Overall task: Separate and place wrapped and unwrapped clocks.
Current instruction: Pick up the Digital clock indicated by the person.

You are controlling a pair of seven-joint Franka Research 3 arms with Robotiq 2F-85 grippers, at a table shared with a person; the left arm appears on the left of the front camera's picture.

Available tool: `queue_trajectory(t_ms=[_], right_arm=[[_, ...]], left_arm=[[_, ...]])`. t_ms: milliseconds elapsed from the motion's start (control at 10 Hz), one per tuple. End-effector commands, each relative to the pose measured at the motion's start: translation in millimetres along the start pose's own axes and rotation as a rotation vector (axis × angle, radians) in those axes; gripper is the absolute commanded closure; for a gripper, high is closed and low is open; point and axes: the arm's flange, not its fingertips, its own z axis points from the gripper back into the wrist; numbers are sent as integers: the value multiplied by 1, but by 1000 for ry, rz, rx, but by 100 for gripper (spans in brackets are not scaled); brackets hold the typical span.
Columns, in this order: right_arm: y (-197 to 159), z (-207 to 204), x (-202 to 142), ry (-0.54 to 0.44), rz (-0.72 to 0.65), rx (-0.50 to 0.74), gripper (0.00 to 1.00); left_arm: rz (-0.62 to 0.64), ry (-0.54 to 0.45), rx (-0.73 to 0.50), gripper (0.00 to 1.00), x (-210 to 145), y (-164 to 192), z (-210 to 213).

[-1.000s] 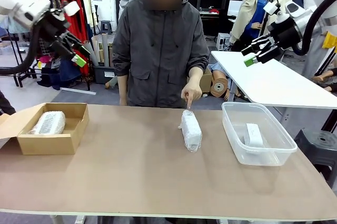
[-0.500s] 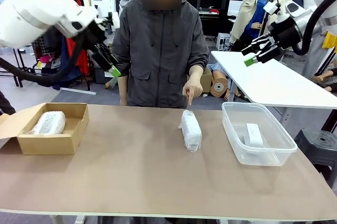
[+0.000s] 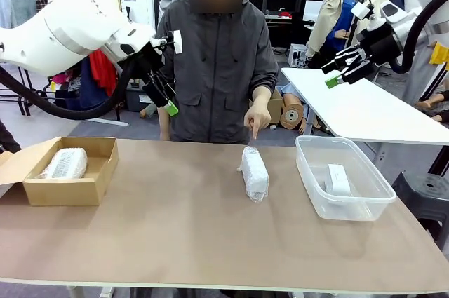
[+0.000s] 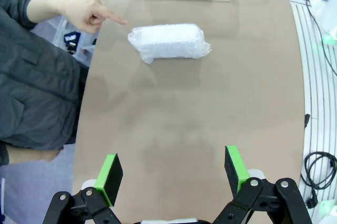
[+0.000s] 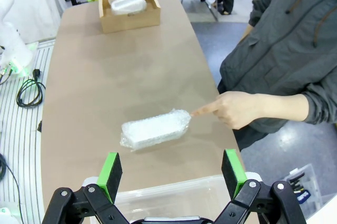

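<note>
Inspecting the tabletop (image 3: 175,242), we find one wrapped clock (image 3: 255,173) lying mid-table, the person's hand (image 3: 255,122) pointing at it, apparently flagging it for pickup. A second wrapped clock (image 3: 64,163) sits in the cardboard box (image 3: 66,193), the bare clock (image 3: 338,179) in the clear tub (image 3: 349,212), evidently sorted. The left gripper (image 4: 174,168) and right gripper (image 5: 171,167) hover aloft, jaws apart, empty.

**The running tally**

One wrapped clock (image 3: 254,173) just left of the tub (image 3: 351,210), a second wrapped clock (image 3: 64,163) well left of it in the one box (image 3: 63,191). That's two wrapped! One bare clock (image 3: 338,179) inside the single tub.
</note>
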Motion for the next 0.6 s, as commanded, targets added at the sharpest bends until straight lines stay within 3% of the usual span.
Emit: queue_trajectory(t_ms=[0, 400, 500], right_arm=[[2, 1, 1, -3, 6, 1, 0], [2, 1, 1, -3, 6, 1, 0], [2, 1, 1, -3, 6, 1, 0]], left_arm=[[11, -1, 8, 0, -4, 3, 5], [7, 1, 5, 0, -3, 2, 2], [134, 40, 29, 0, 4, -1, 2]])
